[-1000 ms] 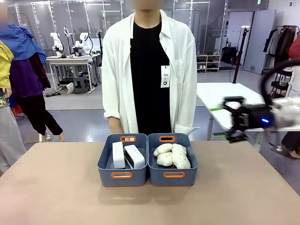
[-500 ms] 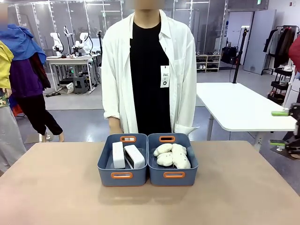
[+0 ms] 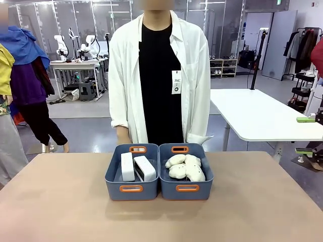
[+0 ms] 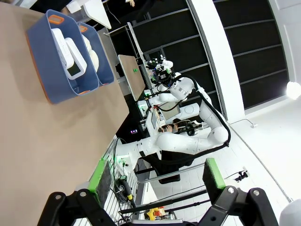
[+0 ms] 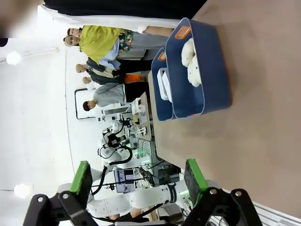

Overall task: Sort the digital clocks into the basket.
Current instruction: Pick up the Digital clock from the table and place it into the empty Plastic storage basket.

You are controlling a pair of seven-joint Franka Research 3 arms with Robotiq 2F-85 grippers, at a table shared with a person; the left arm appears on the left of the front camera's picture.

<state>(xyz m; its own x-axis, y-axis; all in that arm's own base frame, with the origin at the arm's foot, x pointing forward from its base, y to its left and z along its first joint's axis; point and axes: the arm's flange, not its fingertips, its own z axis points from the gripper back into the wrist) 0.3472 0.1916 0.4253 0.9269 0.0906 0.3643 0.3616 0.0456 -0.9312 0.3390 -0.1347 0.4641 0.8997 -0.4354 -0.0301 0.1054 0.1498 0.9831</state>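
Two white digital clocks point(image 3: 127, 166) point(image 3: 145, 168) stand on edge side by side in the left blue basket point(image 3: 116, 193) at the table's middle. The left wrist view shows that basket point(image 4: 51, 80) far off at the upper left with both clocks point(image 4: 60, 42) point(image 4: 75, 61) in it. My left gripper point(image 4: 157, 176) hangs open and empty, high above the table's near edge. My right gripper point(image 3: 304, 135) is open at the picture's right edge, off the table. From the right wrist, the right gripper point(image 5: 138, 181) is empty and a clock point(image 5: 165, 84) lies in the farther basket point(image 5: 160, 110).
A second blue bin point(image 3: 202, 190) touching the basket's right side holds white plush toys point(image 3: 184, 166). A person in a white coat stands close behind both bins. The brown table point(image 3: 60, 206) is bare around them. A white table point(image 3: 252, 116) stands at the back right.
My right gripper has swung from above the table's right side out to the picture's right edge. The clocks, bins and person have stayed put.
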